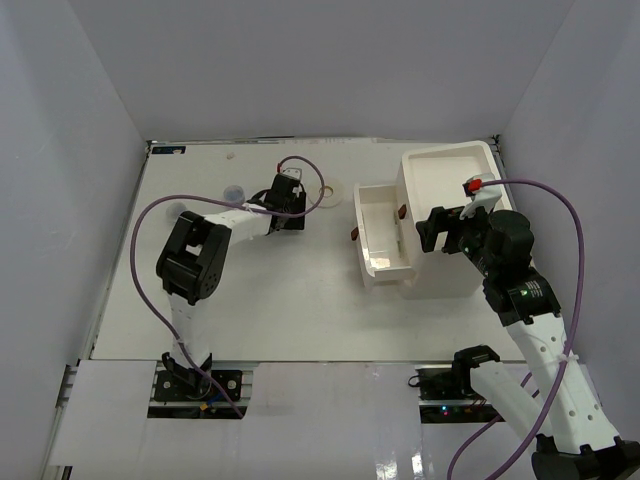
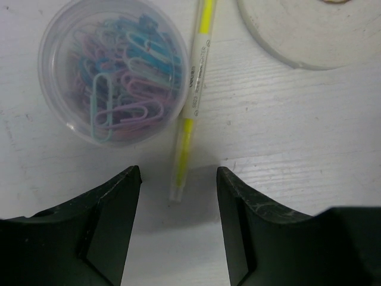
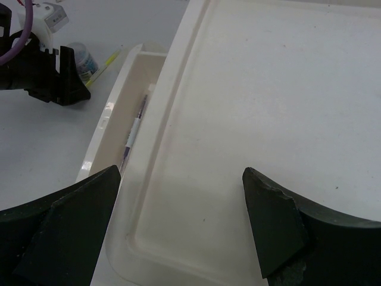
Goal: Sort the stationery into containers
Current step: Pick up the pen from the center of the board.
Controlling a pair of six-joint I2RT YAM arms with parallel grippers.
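Note:
My left gripper [image 2: 178, 173] is open and low over the table, with the tip of the pale yellow pen [image 2: 193, 89] just in front of its jaws. A clear jar [image 2: 113, 68] of blue and purple clips stands to the left of the pen. The cream tape ring [image 2: 309, 30] lies to the pen's right. In the top view the left gripper [image 1: 285, 212] is at the far middle of the table. My right gripper [image 3: 181, 171] is open and empty above the white organiser's tray top [image 3: 268, 89]. A dark pen [image 3: 134, 134] lies in the pulled-out drawer [image 1: 380, 235].
The organiser [image 1: 450, 200] stands at the far right, its drawer open toward the left, with brown handles [image 1: 353, 236]. Another jar [image 1: 234, 190] stands left of the left gripper. White walls enclose the table on three sides. Purple cables loop off both arms.

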